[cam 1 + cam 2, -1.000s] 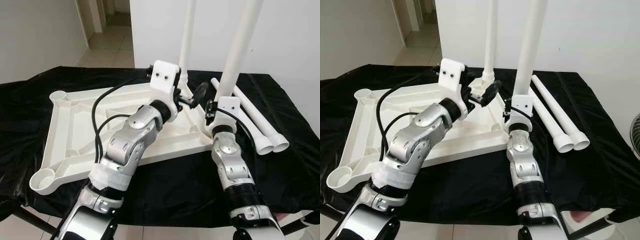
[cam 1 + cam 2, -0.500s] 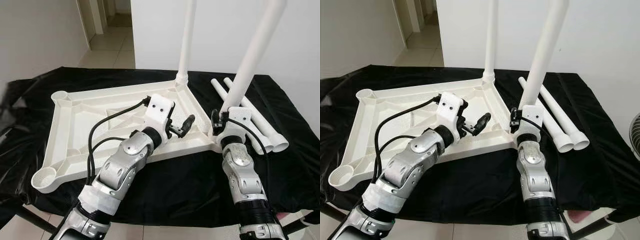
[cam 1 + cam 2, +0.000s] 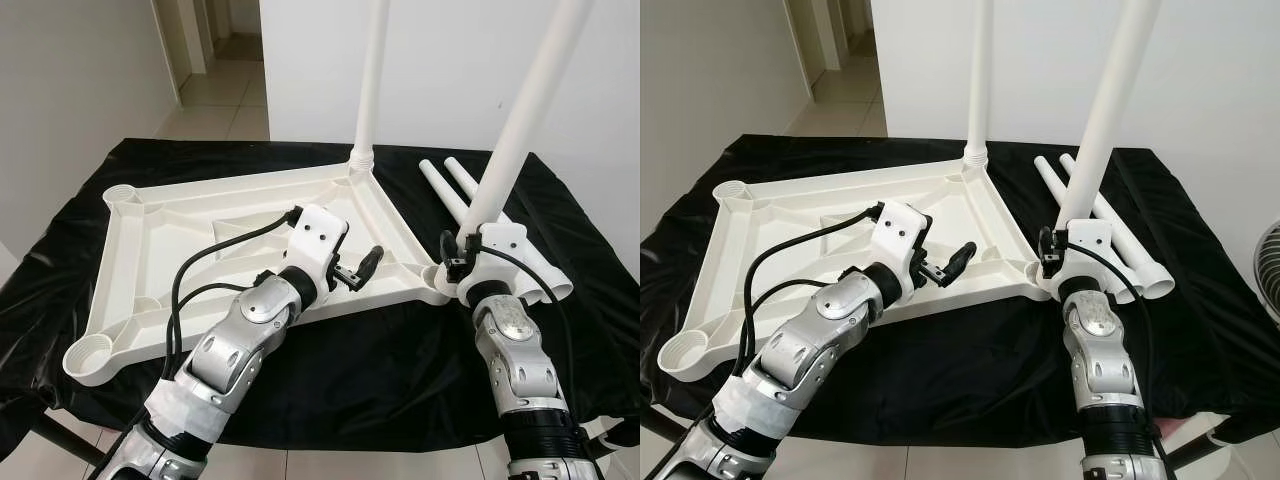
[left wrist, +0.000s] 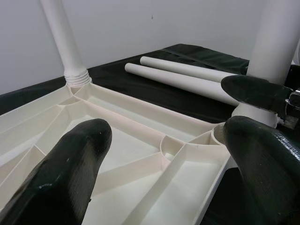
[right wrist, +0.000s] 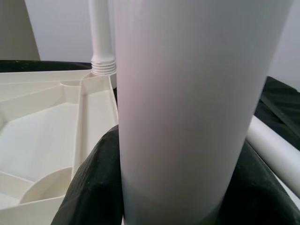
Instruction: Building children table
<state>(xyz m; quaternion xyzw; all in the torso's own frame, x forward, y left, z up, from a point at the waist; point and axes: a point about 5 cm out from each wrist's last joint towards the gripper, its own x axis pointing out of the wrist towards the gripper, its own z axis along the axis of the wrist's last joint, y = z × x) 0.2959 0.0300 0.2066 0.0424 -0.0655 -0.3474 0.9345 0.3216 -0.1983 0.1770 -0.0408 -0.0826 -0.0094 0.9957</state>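
A white plastic tabletop (image 3: 112,270) lies upside down on a black cloth. One white leg (image 3: 368,80) stands upright in its far right corner. A second leg (image 3: 523,110) leans slightly right at the near right corner socket (image 3: 438,293), and my right gripper (image 3: 466,256) is shut around its base. In the right wrist view the leg (image 5: 197,103) sits between black fingers (image 5: 93,183). My left gripper (image 3: 366,268) hovers open over the tabletop's right side, just left of that leg. Its fingers (image 4: 70,173) are spread wide with nothing between them.
Two loose white legs (image 3: 452,185) lie side by side on the cloth to the right of the tabletop. Open sockets sit at the far left corner (image 3: 122,193) and near left corner (image 3: 88,355). A white wall stands behind; a doorway opens at the back left.
My left gripper has drawn back from the far leg's base toward the tabletop's near right side. The leg in my right gripper now leans further right.
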